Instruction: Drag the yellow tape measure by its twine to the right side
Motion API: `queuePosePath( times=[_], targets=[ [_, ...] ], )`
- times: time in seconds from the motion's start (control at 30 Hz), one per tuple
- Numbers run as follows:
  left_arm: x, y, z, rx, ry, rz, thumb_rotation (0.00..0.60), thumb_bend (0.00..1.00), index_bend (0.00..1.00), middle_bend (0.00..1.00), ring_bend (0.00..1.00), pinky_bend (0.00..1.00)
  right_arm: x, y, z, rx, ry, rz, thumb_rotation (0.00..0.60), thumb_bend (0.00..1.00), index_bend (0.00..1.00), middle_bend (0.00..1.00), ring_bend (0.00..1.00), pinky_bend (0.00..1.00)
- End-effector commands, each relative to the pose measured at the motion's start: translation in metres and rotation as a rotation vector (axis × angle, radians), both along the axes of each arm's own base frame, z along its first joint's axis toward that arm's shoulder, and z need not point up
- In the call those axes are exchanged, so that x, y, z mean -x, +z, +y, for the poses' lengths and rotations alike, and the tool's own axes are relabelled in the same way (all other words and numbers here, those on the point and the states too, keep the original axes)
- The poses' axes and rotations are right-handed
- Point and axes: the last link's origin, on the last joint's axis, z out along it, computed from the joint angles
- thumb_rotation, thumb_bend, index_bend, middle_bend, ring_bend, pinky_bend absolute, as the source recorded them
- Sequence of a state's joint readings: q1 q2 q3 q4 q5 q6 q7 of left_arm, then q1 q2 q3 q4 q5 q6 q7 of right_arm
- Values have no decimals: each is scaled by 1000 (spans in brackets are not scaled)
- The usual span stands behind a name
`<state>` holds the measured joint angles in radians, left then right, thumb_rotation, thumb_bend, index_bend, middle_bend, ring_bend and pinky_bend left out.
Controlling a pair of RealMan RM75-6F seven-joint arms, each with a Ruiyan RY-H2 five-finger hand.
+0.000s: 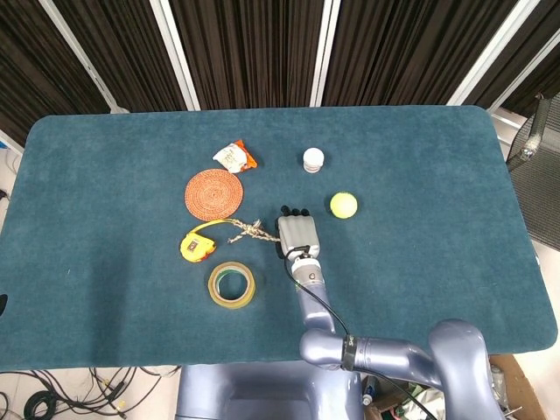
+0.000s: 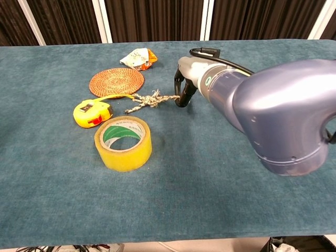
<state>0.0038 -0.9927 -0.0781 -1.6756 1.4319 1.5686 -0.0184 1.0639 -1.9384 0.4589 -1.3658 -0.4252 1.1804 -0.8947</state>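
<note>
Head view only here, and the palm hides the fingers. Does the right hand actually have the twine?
Observer: In the chest view, the right hand curls its fingers down on the end of the twine. It looks pinched.
Operator: Fingertips off the table?
Observer: No, they seem to reach down to the cloth.
Operator: Is the tape roll a snag risk?
Observer: Possibly. From the side the tape roll stands taller than the tape measure.

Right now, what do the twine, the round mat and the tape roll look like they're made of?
Twine: rough braided natural fibre, tan with dark flecks and a frayed knot; probably jute or hemp.
Round mat: orange-brown woven coil, matte, with concentric ridges; probably rattan or straw.
Tape roll: glossy, translucent yellowish plastic film, seemingly on a green-and-white core.
</note>
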Motion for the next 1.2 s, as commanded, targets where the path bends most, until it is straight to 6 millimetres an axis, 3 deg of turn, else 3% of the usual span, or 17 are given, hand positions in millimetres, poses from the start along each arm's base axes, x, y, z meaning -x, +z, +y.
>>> queuePosePath(
  times=[0.03,0.23,0.47,0.77,1.2],
  targets=[
    [0,0,0,0,-1,0,600,304,97,0,0,0,1,0,1,-1,0,1,600,456,660,147,189,160],
    [-1,-1,0,2,2,3,600,304,97,0,0,0,2,5,-1,5,7,-9,600,455,665,147,189,161],
    [0,0,-1,-4,3,5,600,303,97,0,0,0,17,32,-17,74,-15,18,600,455,672,146,189,161],
    [-1,-1,-2,-6,5,6,600,304,97,0,0,0,65,103,-37,200,-88,70,600,459,675,146,189,161],
    [-1,1,-4,-22,9,8,600,304,97,0,0,0,144,184,-27,278,-178,147,600,461,679,147,189,161]
  ],
)
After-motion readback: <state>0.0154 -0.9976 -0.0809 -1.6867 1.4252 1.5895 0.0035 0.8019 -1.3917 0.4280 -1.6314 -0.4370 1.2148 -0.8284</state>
